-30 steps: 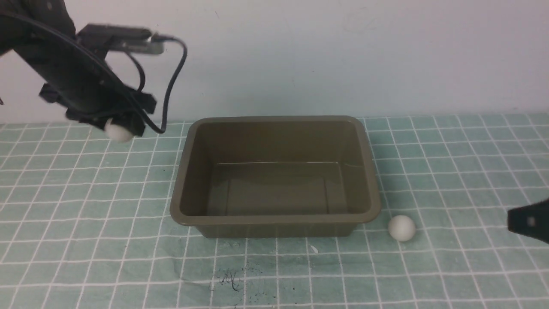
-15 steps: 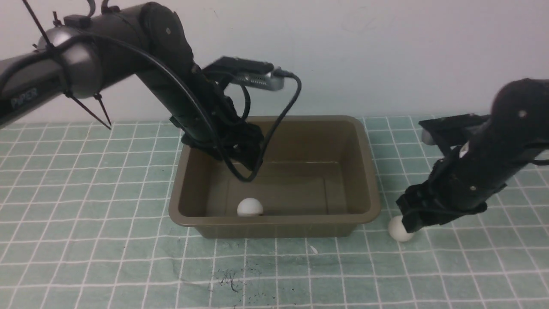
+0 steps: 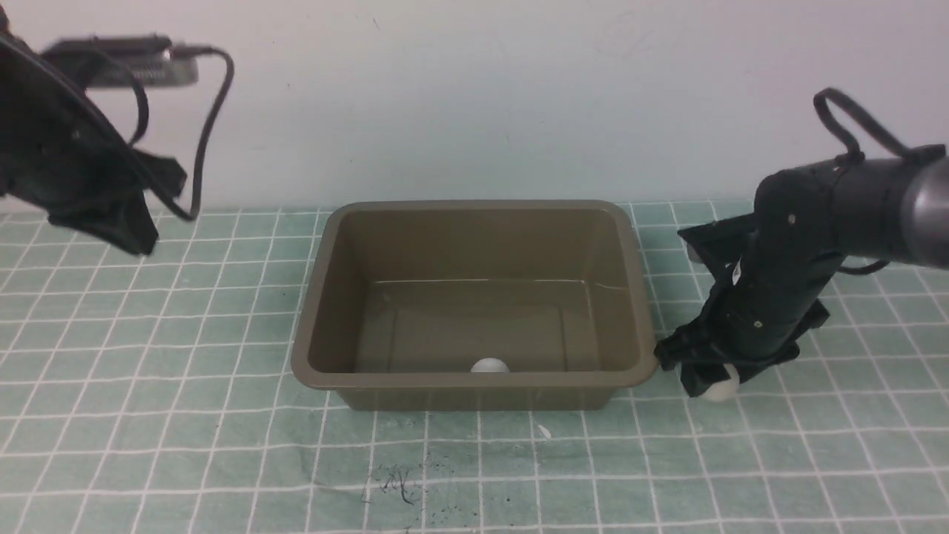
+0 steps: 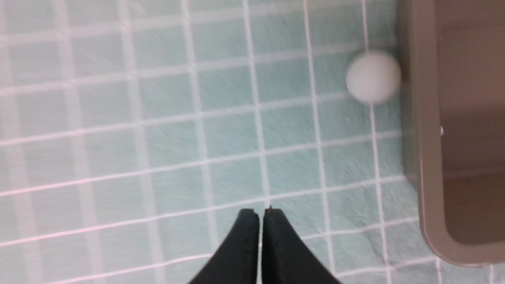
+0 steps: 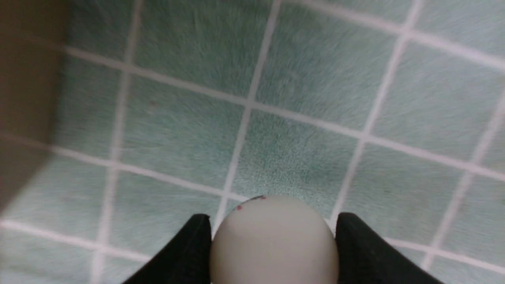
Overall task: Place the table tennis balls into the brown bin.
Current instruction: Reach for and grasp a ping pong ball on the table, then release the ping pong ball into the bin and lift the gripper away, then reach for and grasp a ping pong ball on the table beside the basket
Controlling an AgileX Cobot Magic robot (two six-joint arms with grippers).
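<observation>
At the front view's lower right, beside the bin [image 3: 474, 382], the right pincer [image 3: 706, 380] grips one light, slick, probably dentable ball [image 5: 274, 240] across its middle; the left pincer [image 4: 260, 213] is clenched empty, another ball [image 3: 489, 365] lies inside.

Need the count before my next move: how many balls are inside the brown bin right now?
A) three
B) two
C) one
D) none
C: the front view shows one table tennis ball on the floor of the brown bin, by its near wall; the right gripper grips a second ball outside it.
</observation>
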